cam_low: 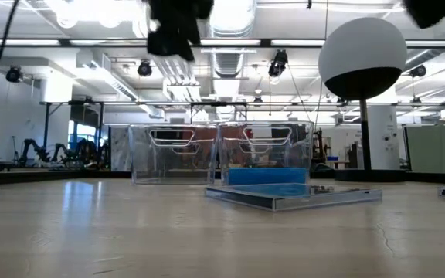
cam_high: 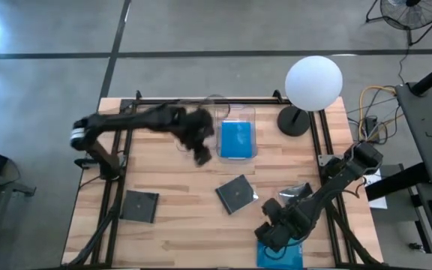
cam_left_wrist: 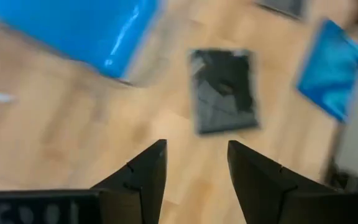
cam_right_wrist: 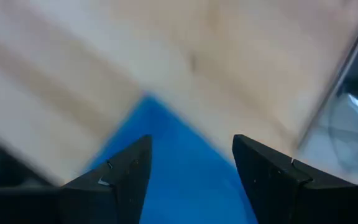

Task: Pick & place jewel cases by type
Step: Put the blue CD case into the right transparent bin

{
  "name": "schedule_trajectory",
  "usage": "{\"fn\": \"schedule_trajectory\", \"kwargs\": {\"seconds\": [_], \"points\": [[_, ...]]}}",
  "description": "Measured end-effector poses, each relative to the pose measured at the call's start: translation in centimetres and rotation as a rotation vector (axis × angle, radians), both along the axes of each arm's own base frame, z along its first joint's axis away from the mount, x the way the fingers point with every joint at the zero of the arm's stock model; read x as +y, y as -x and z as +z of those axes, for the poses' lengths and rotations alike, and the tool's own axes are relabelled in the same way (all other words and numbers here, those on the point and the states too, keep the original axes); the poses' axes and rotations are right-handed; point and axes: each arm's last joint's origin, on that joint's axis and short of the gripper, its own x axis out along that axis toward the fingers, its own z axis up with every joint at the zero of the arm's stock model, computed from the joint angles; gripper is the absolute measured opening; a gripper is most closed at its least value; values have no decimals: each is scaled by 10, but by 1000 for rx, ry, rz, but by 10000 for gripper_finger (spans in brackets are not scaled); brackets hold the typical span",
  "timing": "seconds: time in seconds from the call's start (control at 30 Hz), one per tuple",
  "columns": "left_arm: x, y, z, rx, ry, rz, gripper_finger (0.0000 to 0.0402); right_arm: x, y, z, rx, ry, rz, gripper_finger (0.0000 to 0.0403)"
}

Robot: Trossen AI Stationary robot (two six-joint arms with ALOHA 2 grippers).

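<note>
I see my left gripper [cam_high: 201, 156] with fingers apart and empty at frame centre-left, beside the bin [cam_high: 247, 112] holding a blue jewel case [cam_high: 237, 139]. My right gripper [cam_high: 270, 238], fingers spread, hangs over another blue case [cam_high: 280, 256] at bottom edge.

1 jewel case [cam_high: 237, 139] lies in the right bin [cam_high: 236, 112]; 4 cases [cam_high: 236, 193] [cam_high: 140, 205] lie nearer on the table [cam_high: 178, 232].
</note>
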Motion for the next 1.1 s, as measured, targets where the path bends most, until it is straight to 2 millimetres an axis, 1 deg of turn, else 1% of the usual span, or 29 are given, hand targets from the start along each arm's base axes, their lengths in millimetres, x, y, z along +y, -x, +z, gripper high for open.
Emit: {"fn": "schedule_trajectory", "kwargs": {"seconds": [0.07, 0.13, 0.23, 0.37, 0.47, 0.57, 0.67, 0.77, 0.87, 0.97, 1.03, 1.1], "points": [[-29, 7, 1, -17, -10, -39, 151, 10, 6, 1, 56, -105, 99, 219], [-54, 15, -5, -16, -40, -42, 151, 23, 12, 1, 73, -186, 161, 219], [-79, 30, -15, -10, -89, 0, 151, 40, 14, -6, 48, -232, 230, 219], [-98, 56, -30, 4, -127, 78, 151, 48, 2, -24, -3, -223, 297, 219], [-108, 78, -40, 4, -132, 145, 151, 53, -8, -38, -60, -221, 393, 219], [-114, 101, -45, -13, -96, 203, 151, 52, -13, -55, -20, -189, 428, 219], [-119, 120, -46, -52, -61, 247, 151, 51, -19, -63, -18, -195, 434, 219], [-122, 135, -43, -98, -35, 278, 151, 46, -30, -68, -28, -203, 433, 219], [-123, 147, -40, -135, -17, 293, 152, 35, -49, -66, -105, -187, 450, 219], [-123, 153, -36, -162, -18, 291, 152, 15, -78, -62, -257, -105, 451, 219], [-122, 155, -35, -169, -16, 287, 152, -2, -98, -58, -356, -38, 436, 219], [-122, 156, -36, -167, -22, 281, 152, -20, -119, -50, -458, -18, 391, 219]]}}
